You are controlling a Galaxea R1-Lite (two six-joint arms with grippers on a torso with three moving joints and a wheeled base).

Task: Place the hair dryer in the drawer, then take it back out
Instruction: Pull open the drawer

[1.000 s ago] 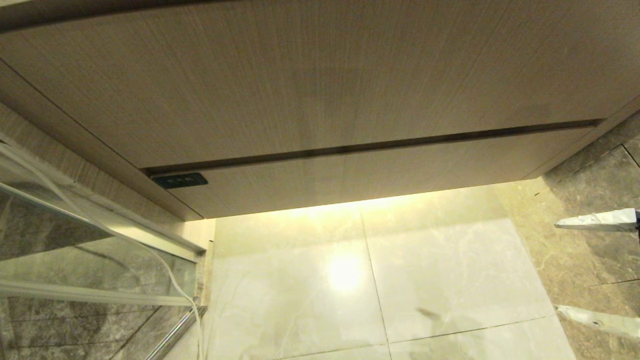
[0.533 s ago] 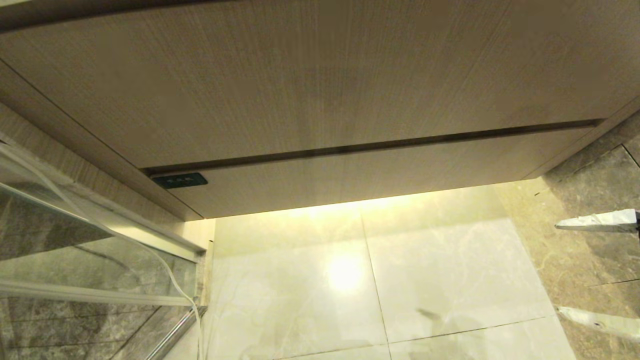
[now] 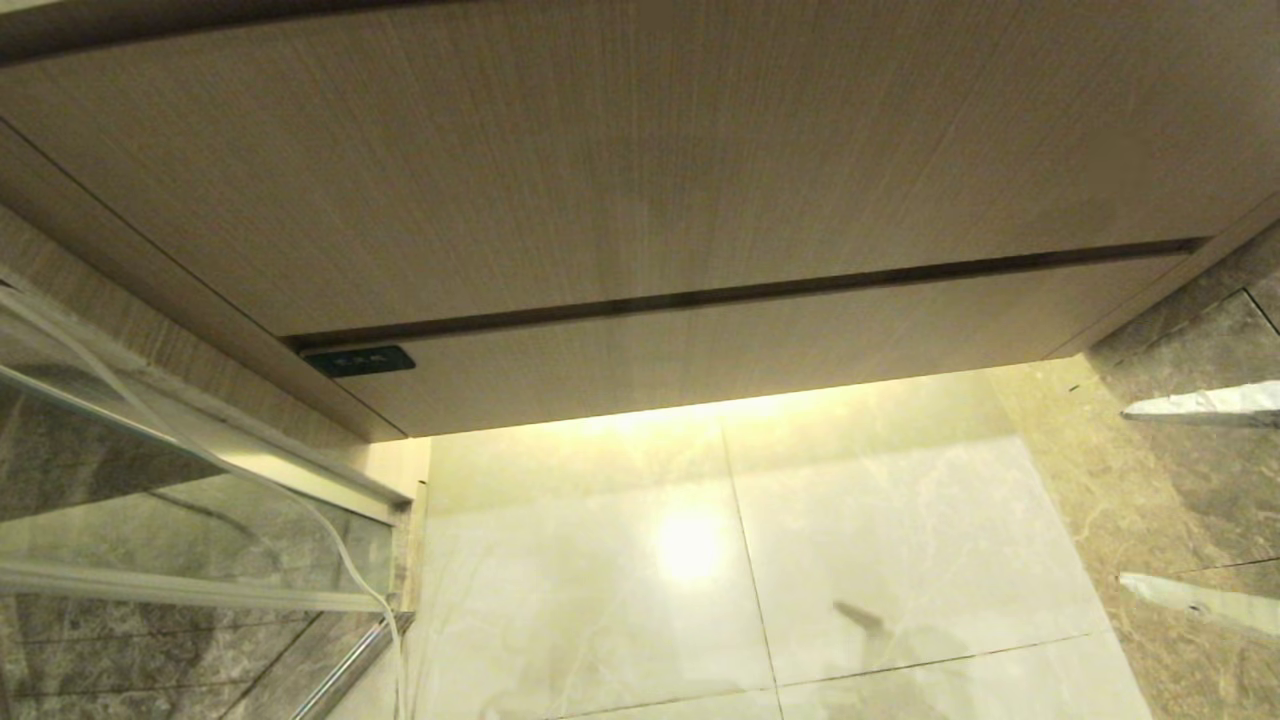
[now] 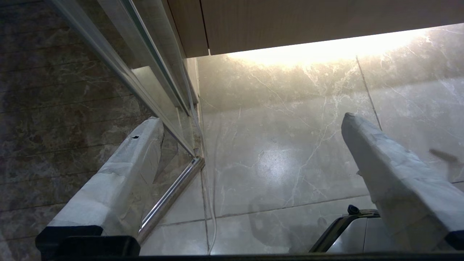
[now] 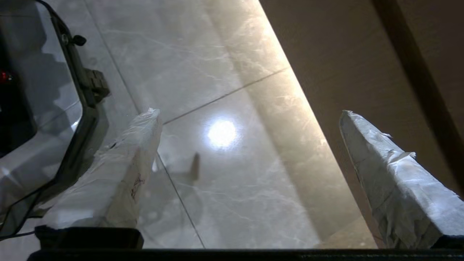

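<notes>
One drawer (image 3: 760, 350), shut, ahead of my right gripper (image 3: 1195, 505); fingers spread wide, empty, nudged slightly off since a second ago. Left gripper (image 4: 250, 152) parked, spread. Hair dryer: unseen; opening comes first, I judge.

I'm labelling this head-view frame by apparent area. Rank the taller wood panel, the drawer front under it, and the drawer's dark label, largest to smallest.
1. Taller wood panel: largest, though it sits nearest the camera.
2. Drawer front: a far narrower strip below the gap.
3. Dark label: smallest, at the drawer front's left end.
</notes>
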